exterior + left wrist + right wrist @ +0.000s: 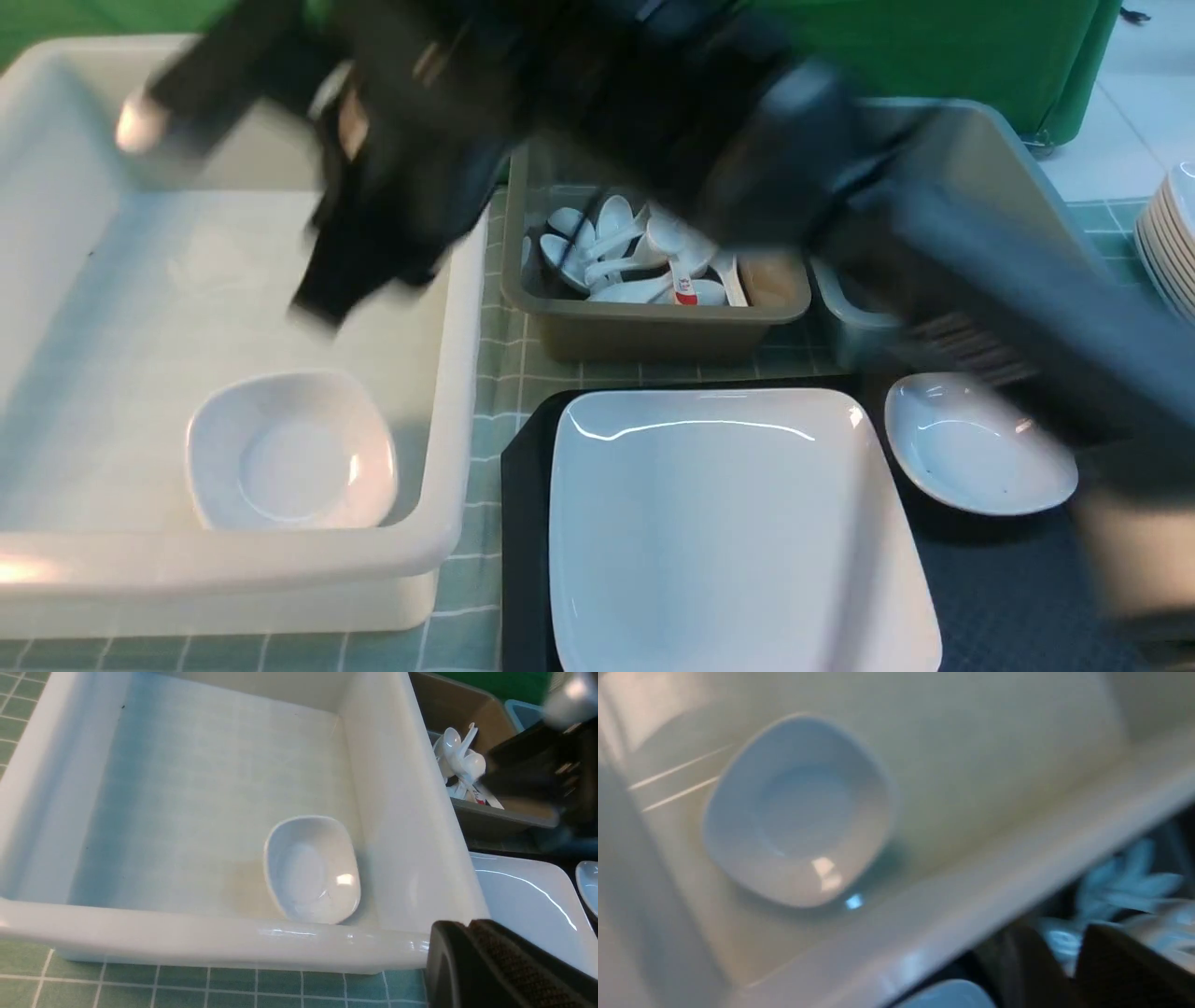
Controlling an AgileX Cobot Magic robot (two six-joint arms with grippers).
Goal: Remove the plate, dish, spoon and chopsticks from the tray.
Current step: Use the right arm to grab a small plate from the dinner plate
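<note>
plate [738, 523] lies on the tray [990, 579], on its left part. dish [976, 448] sits just beside it, also on the tray.
left gripper [467, 933]: pads together, empty, near the white tub [448, 551] rim.
right gripper [1064, 938]: motion-smeared, over the white tub; the jaws are apart; cannot tell if holding anything.
judged step: right arm sweeping over the white tub.
to do it well: rise clear of the tub wall before swinging toward the dish.
not made out: the task spoon among the heap; chopsticks not found; blue-grey tub [850, 327] mostly behind the arm.
</note>
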